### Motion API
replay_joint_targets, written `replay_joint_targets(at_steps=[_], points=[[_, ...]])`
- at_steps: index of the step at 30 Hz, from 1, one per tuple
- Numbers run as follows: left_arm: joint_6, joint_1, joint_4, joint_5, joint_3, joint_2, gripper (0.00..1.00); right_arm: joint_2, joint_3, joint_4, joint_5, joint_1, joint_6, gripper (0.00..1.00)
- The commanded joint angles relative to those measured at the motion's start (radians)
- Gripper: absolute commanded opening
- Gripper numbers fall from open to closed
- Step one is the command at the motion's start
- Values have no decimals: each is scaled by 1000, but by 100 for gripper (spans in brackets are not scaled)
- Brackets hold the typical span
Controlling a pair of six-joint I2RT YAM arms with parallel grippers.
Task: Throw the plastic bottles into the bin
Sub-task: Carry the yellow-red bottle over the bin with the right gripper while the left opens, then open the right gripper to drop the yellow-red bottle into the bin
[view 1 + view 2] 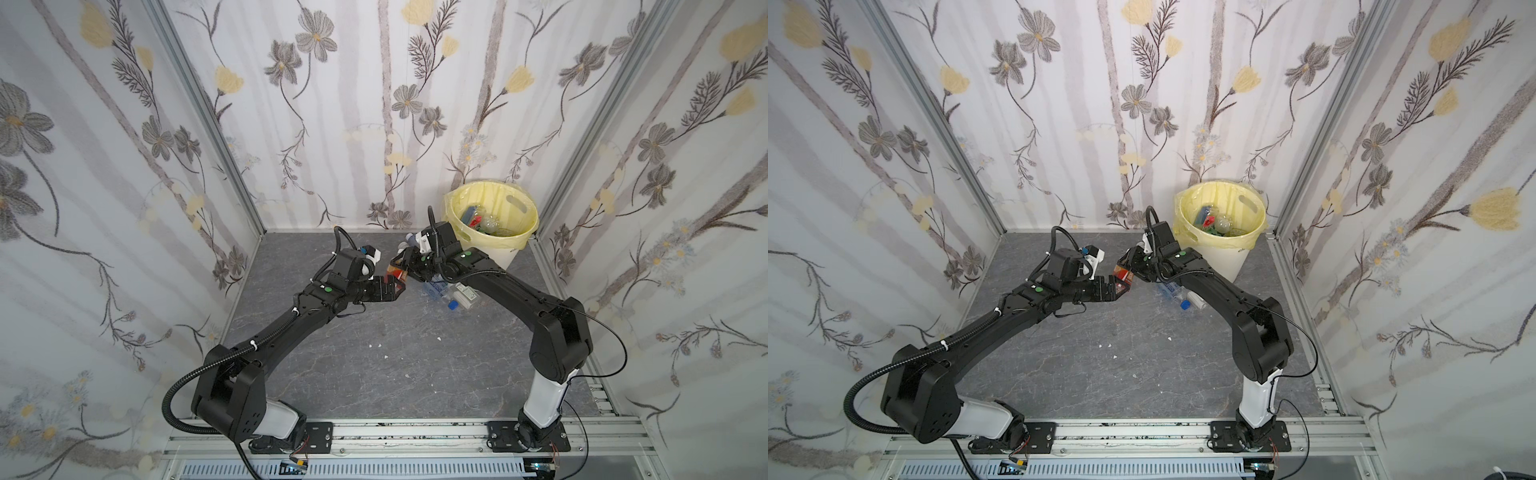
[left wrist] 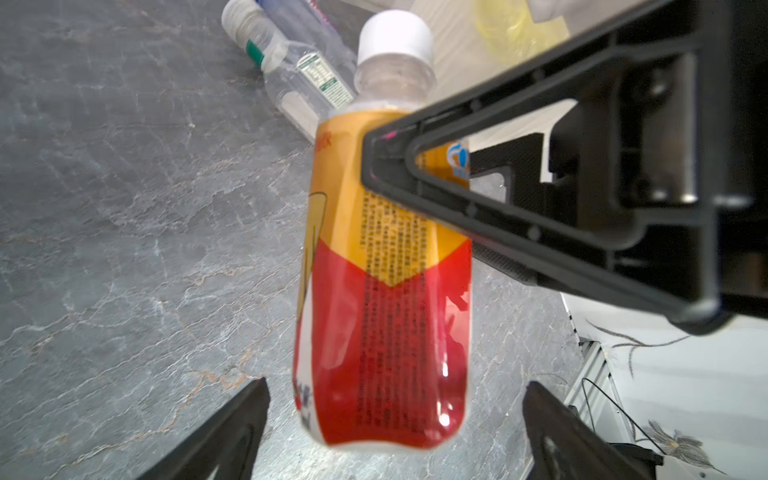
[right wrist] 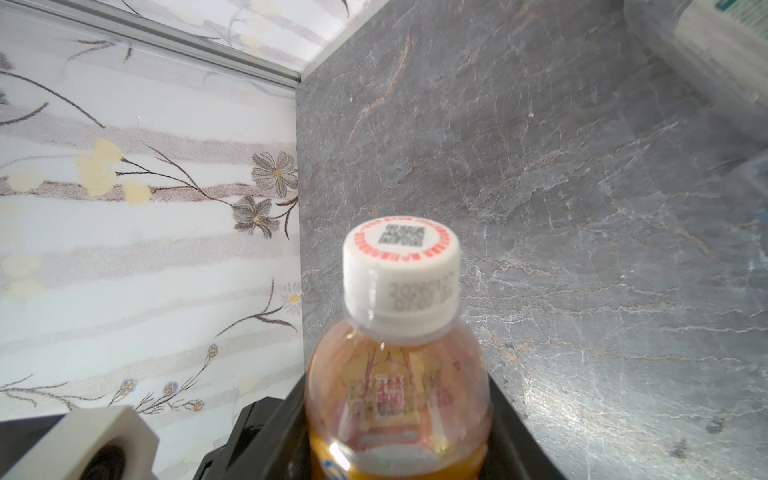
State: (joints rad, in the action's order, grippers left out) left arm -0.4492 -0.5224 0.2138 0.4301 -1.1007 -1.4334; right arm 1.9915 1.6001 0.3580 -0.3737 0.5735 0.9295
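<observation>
The left arm and the right arm rise from bases at the near edge of the table, bend at the elbow and lean in until their wrists almost meet over the middle, toward the far edge. The left gripper gapes wide, its fingers clear on either side of a bottle. The right gripper is clamped across that bottle's upper part.

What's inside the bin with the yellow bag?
Inside the bin lies a pile of plastic bottles: clear ones, one with blue, bits of green and red. Whatever is under that top layer is covered, so the full count stays hidden.
</observation>
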Motion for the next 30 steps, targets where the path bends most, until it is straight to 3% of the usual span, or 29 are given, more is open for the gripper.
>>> replay_joint_targets(at_steps=[1,16,30], points=[[-26,-15,-19,-6,-46,1,100,-17,48,52,46,-20,-53,47],[-39,-108,-4,-29,-353,-86,100,-56,380,271,107,-209,-205,46],[-28,-190,28,-53,-691,-283,100,-165,632,330,100,-530,-241,47]])
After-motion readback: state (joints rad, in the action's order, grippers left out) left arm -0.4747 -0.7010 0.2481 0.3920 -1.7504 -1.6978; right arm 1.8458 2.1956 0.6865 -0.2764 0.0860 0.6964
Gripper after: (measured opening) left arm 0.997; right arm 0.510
